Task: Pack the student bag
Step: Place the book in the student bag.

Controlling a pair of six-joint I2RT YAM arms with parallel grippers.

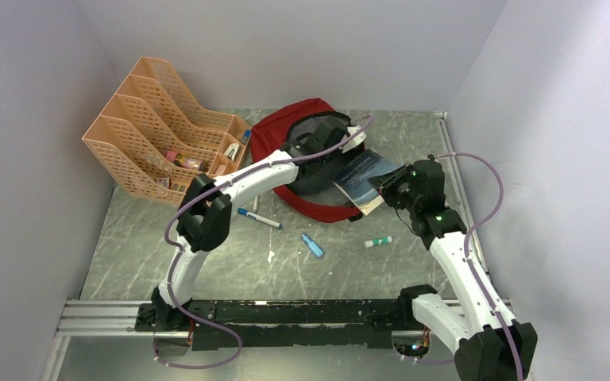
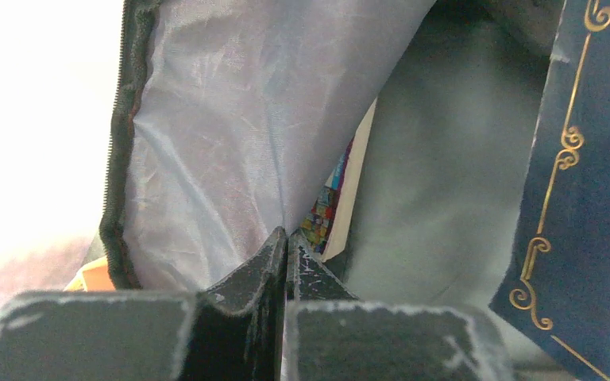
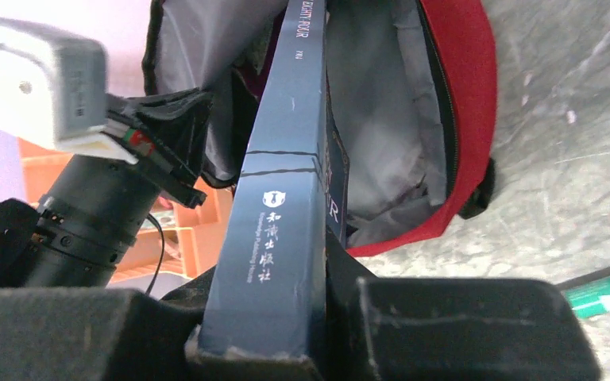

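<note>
Clamped around a stiff navy hardback (image 3: 282,198), the right tool (image 3: 286,325) aims it into the student bag (image 3: 469,119), which lies open-mouthed on the surface (image 1: 230,262) just ahead. To its left, the left tool (image 2: 286,258) is pinched shut against slack, slippery grey lining (image 2: 206,143). If that slips free, the mouth could sag and the hardback's corner snag.

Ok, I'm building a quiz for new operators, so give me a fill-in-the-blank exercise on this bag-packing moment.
1. The hardcover book clamped in the right gripper has a dark ___ cover.
2. The left gripper is ___, pinching the grey lining of the large dark-red fabric backpack.
3. In the top view, the orange plastic lattice file rack stands at the far ___ of the grey marbled table.
4. The small green tube lies on the table, ___ the backpack.
Missing words: blue; shut; left; outside.
</note>
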